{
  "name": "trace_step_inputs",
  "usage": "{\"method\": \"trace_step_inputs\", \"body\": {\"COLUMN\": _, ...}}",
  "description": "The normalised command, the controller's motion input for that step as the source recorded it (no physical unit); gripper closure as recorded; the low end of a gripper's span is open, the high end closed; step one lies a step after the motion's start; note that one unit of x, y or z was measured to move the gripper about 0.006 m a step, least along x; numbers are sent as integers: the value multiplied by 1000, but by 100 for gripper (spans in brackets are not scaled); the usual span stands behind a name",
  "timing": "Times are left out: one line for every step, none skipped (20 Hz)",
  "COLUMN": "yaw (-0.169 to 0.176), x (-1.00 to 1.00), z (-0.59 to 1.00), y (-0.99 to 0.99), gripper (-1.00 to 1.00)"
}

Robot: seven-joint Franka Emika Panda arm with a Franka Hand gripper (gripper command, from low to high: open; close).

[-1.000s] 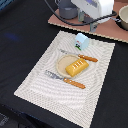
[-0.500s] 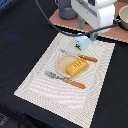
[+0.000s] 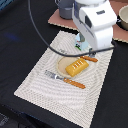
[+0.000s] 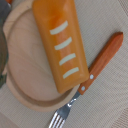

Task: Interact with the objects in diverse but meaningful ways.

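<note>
Yellow ridged bread block (image 3: 77, 66) is lying on the round beige plate (image 3: 63, 64), mid-placemat (image 3: 45, 87), long axis running diagonally. In the wrist view the block (image 4: 61, 45) is filling about a third of the frame, four pale ridges showing on its top face, one end hanging past the plate rim (image 4: 30, 97).

Arm (image 3: 95, 22) is hanging over the far right part of the placemat, its white wrist housing sitting above and just to the exterior view's right of the block. Wrist camera is looking straight down at the block, so the claw is sitting right above it, apart from it as far as I can tell. Fingers are showing in both views: below the housing in the exterior view and at the left edge of the wrist frame. The claw is spread.

Wooden-handled fork (image 3: 65, 79) is lying on the placemat on the near side of the plate; in the wrist view its tines (image 4: 60, 120) are sitting just beside the plate rim, handle angling away.

Knife's wooden handle (image 3: 90, 59) is poking out on the far right side of the plate, partly under the arm.

Grey pot (image 3: 65, 9) is standing far back, beyond the placemat.
</note>
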Motion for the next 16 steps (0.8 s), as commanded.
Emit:
{"method": "trace_step_inputs", "body": {"yaw": 32, "x": -29, "z": -171, "y": 0, "gripper": -100}}
{"method": "trace_step_inputs", "body": {"yaw": 36, "x": 0, "z": -140, "y": 0, "gripper": -100}}
{"method": "trace_step_inputs", "body": {"yaw": 40, "x": -11, "z": -163, "y": 0, "gripper": -100}}
{"method": "trace_step_inputs", "body": {"yaw": 32, "x": -54, "z": -174, "y": 0, "gripper": -100}}
{"method": "trace_step_inputs", "body": {"yaw": 34, "x": -34, "z": -180, "y": 0, "gripper": -100}}
{"method": "trace_step_inputs", "body": {"yaw": 31, "x": -51, "z": -183, "y": 0, "gripper": -100}}
{"method": "trace_step_inputs", "body": {"yaw": 30, "x": -40, "z": -166, "y": 0, "gripper": -100}}
{"method": "trace_step_inputs", "body": {"yaw": 31, "x": -49, "z": -186, "y": 0, "gripper": -100}}
{"method": "trace_step_inputs", "body": {"yaw": 29, "x": -49, "z": -194, "y": 0, "gripper": -100}}
{"method": "trace_step_inputs", "body": {"yaw": 27, "x": -23, "z": -209, "y": 0, "gripper": -100}}
{"method": "trace_step_inputs", "body": {"yaw": 24, "x": -11, "z": -214, "y": -11, "gripper": -100}}
{"method": "trace_step_inputs", "body": {"yaw": 24, "x": 0, "z": -246, "y": -29, "gripper": -100}}
{"method": "trace_step_inputs", "body": {"yaw": 23, "x": 0, "z": -283, "y": -63, "gripper": -100}}
{"method": "trace_step_inputs", "body": {"yaw": 21, "x": 0, "z": -297, "y": -74, "gripper": -100}}
{"method": "trace_step_inputs", "body": {"yaw": 25, "x": 0, "z": -274, "y": -51, "gripper": -100}}
{"method": "trace_step_inputs", "body": {"yaw": 27, "x": 0, "z": -251, "y": -34, "gripper": -100}}
